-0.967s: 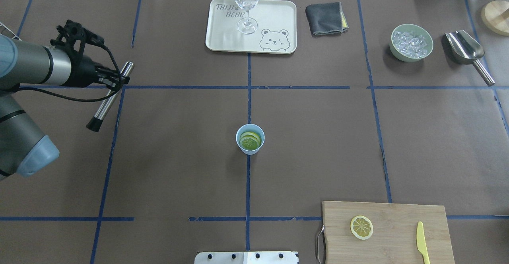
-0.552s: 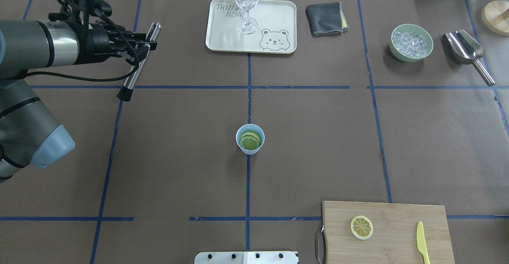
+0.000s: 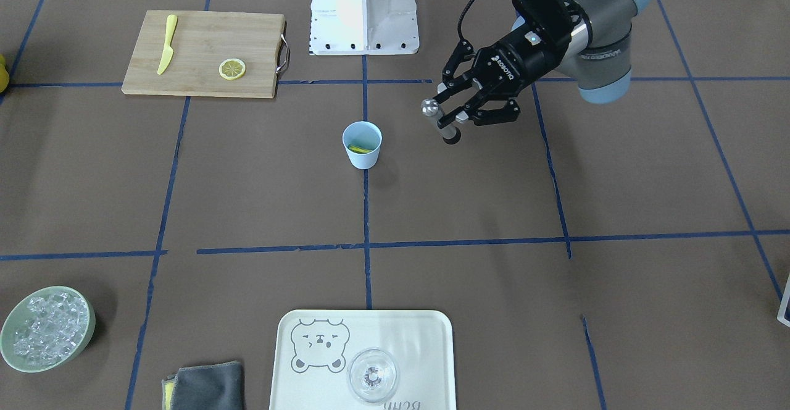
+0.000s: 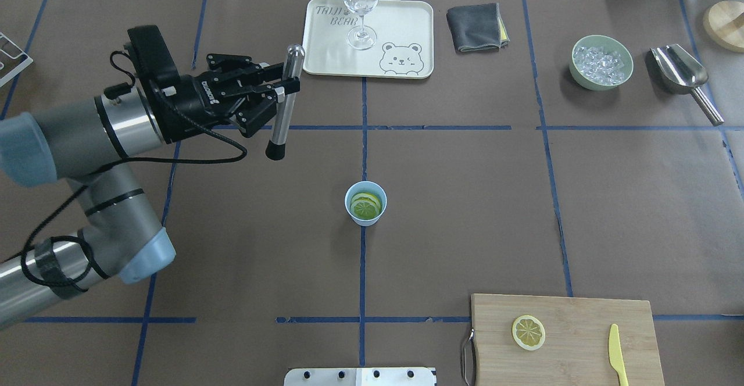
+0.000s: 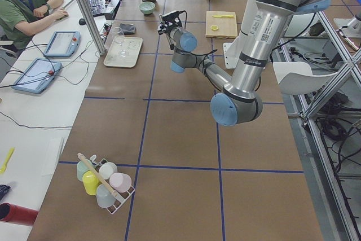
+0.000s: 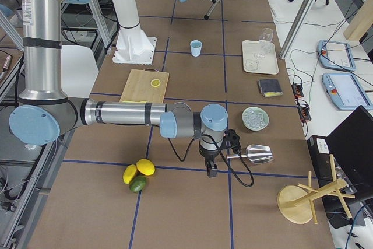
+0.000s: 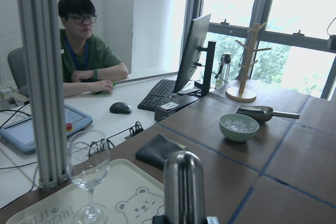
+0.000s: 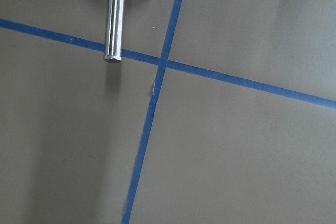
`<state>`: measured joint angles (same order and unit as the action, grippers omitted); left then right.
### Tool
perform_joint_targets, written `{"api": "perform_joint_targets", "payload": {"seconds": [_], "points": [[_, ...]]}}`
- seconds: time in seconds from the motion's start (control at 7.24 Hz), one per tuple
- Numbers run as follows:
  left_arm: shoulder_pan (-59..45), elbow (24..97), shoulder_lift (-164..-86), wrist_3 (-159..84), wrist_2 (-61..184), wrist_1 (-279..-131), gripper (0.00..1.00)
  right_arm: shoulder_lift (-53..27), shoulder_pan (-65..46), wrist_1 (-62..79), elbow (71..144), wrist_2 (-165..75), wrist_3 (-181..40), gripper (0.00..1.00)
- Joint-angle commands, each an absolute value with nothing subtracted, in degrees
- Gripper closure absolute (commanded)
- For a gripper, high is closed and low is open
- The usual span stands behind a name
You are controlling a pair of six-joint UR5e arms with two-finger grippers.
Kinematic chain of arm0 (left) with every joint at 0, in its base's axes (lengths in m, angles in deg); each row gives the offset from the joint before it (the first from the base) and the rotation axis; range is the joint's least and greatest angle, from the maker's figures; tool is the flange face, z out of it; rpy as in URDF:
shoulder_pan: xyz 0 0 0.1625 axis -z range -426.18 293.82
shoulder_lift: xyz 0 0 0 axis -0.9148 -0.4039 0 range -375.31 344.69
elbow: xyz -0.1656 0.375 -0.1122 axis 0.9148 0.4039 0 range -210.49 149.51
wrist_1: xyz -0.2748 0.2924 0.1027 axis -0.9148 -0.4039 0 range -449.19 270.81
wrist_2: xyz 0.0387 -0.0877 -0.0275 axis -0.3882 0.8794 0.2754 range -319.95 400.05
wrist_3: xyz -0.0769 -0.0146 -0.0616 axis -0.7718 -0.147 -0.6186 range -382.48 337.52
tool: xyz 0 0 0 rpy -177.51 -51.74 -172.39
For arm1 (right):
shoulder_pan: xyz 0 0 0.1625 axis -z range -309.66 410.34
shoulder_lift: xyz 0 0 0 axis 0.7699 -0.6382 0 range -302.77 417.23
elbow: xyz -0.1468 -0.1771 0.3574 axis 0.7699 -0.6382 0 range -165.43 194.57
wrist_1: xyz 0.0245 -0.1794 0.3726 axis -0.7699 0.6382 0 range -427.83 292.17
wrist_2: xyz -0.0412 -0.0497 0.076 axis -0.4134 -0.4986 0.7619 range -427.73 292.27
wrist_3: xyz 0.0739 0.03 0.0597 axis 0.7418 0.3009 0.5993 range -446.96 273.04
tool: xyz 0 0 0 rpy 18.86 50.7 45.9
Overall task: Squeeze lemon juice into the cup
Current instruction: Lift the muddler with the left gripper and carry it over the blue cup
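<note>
The light-blue cup [image 4: 365, 203] [image 3: 361, 145] stands at the table's middle, and lemon slices [image 4: 366, 206] lie flat inside it. Another lemon slice [image 4: 528, 332] [image 3: 232, 68] rests on the cutting board [image 4: 581, 316]. My left gripper [image 4: 285, 90] [image 3: 447, 112] hovers up and to the left of the cup, shut on a steel muddler [image 4: 281, 113] [image 3: 439, 120] that hangs black tip down. Only the right side view shows my right gripper [image 6: 208, 170], low beside the scoop [image 6: 256, 154], and I cannot tell its state there.
A tray [image 4: 401, 25] with a wine glass [image 4: 360, 8], a grey cloth [image 4: 475, 27] and a green bowl of ice [image 4: 601, 62] line the far edge. A yellow knife [image 4: 617, 354] lies on the board. A person sits at the side desk [image 7: 84, 51].
My left arm has swung from the table's left edge toward the middle, carrying the muddler, which now hangs closer to the cup. The cup and the slices have not moved.
</note>
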<state>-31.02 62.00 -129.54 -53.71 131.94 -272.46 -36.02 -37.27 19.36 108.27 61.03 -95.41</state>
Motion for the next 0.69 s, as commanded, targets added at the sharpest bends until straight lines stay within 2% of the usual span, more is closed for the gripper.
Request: {"api": "perform_joint_targets", "payload": {"seconds": [0.0, 0.55], "points": [[-42.75, 55.76, -132.89, -53.51, 117.28, -280.52, 1.00, -36.02, -37.55, 19.36, 108.26, 61.03, -95.23, 0.00], [-47.19, 53.11, -138.08, -49.64, 110.37, -280.53, 1.00, -36.19, -37.90, 19.45, 108.18, 61.03, -95.14, 0.00]]}}
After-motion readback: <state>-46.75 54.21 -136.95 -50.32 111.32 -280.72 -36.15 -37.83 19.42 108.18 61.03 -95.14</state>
